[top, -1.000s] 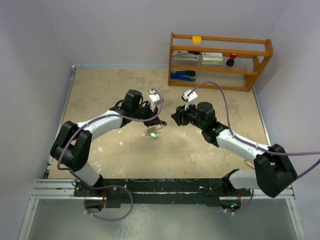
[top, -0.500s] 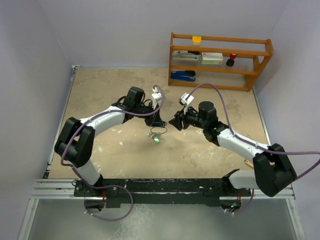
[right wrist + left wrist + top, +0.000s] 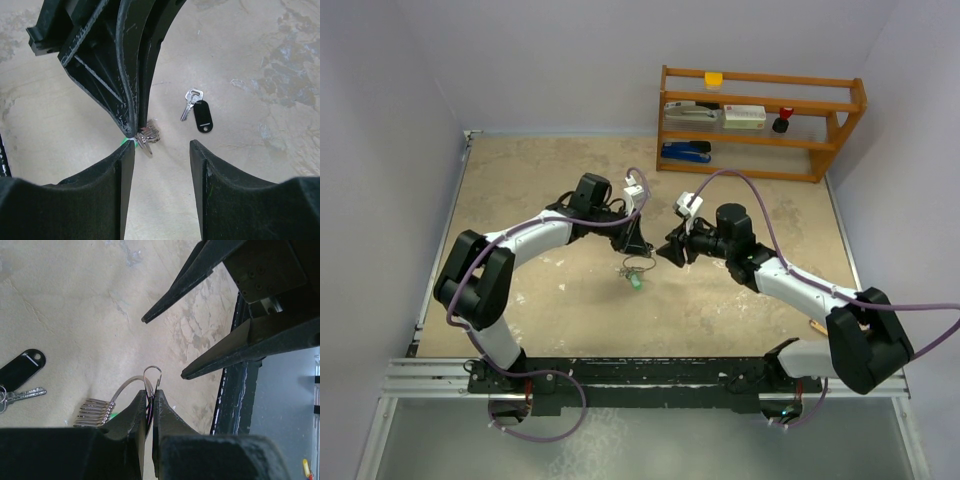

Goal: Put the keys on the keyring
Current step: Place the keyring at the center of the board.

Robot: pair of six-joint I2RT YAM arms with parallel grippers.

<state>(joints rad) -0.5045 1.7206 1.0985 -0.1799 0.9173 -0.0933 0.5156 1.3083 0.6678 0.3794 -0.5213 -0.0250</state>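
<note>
My left gripper [image 3: 151, 392] is shut on the thin silver keyring [image 3: 153, 376], whose loop sticks out past the fingertips. Several silver keys [image 3: 93, 413] hang on the ring in a stack, with a bit of the green head [image 3: 123, 143] beside them. In the top view the bunch [image 3: 633, 272] dangles below the left gripper [image 3: 639, 245]. My right gripper [image 3: 162, 147] is open and empty, its fingers [image 3: 120, 180] level with the left fingertips and the keys [image 3: 146, 136]. In the top view the right gripper [image 3: 669, 251] faces the left one at close range.
A black key tag [image 3: 202, 116] with a silver key [image 3: 191, 100] lies on the table beyond the grippers; it also shows in the left wrist view [image 3: 21, 368]. A wooden shelf [image 3: 760, 120] with a stapler and small items stands at the back right.
My left gripper has carried the ring and keys a little right and nearer. My right gripper has moved a little nearer and is still close to the left fingertips.
</note>
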